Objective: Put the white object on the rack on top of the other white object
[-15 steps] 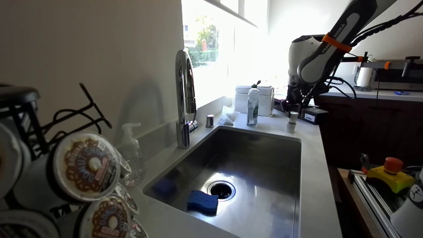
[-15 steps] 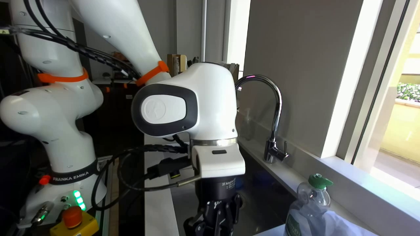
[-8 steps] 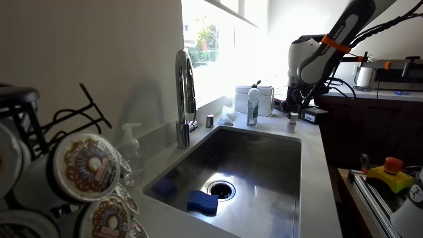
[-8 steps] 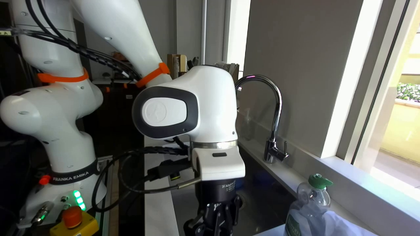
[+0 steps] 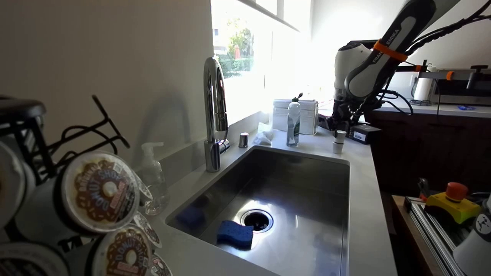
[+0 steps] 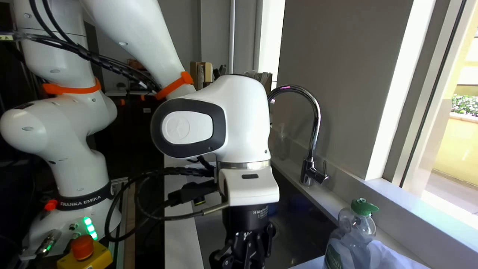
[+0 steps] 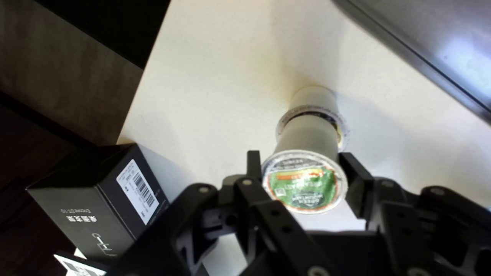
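Note:
The white object (image 7: 308, 136) is a small tapered white cup with a green printed lid. It sits lid up between the fingers of my gripper (image 7: 299, 159), both fingers touching its lid rim. Its base is over the lid of the other white object (image 7: 313, 97), which stands lid up on the counter. In an exterior view the upper cup (image 5: 340, 137) looks stacked on the lower cup (image 5: 337, 148), slightly offset. Whether its base fully rests there is hard to tell. The black wire rack (image 5: 109, 121), holding several lidded cups, shows in an exterior view.
A black box (image 7: 111, 199) stands beside the gripper. The sink (image 5: 348, 199) with a blue sponge (image 5: 234, 233) is close by. A soap bottle (image 5: 293, 128), white boxes (image 5: 308, 117), a plastic bag (image 5: 264, 134) and the faucet (image 5: 211, 115) line the counter's window side.
My arm moved slightly downward between one second and half a second ago. Since then there is no clear movement.

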`<state>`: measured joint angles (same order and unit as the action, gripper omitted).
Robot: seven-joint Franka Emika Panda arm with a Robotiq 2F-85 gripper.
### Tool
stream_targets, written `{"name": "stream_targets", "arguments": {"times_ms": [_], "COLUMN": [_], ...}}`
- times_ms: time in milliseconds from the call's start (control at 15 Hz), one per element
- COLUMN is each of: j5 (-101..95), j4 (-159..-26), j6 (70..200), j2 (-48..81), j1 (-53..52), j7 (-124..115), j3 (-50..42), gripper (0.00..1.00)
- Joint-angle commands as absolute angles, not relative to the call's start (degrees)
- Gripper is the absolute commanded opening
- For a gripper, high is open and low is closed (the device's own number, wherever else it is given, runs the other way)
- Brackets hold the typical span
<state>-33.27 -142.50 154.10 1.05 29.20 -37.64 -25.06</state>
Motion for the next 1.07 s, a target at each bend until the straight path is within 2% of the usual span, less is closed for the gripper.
{"name": "stream_targets", "arguments": {"times_ms": [0, 67, 133, 333, 1000], "j5": [-34.8, -34.8, -34.8, -34.6, -33.8], "j4": [-142.7, -142.6, -142.6, -142.7, -143.0], "j6": [156.1, 156.0, 156.0, 156.1, 155.7], "j2": [1.9, 1.9, 1.9, 1.9, 0.5], "j1": [28.2, 28.2, 28.2, 28.2, 28.0], "j7": [-39.8, -39.9, -40.1, -40.2, -39.8], "j3": [-26.3, -26.3, -26.3, -26.3, -26.2], "gripper": [0.27, 0.6, 0.79, 0.99, 1.0]}}
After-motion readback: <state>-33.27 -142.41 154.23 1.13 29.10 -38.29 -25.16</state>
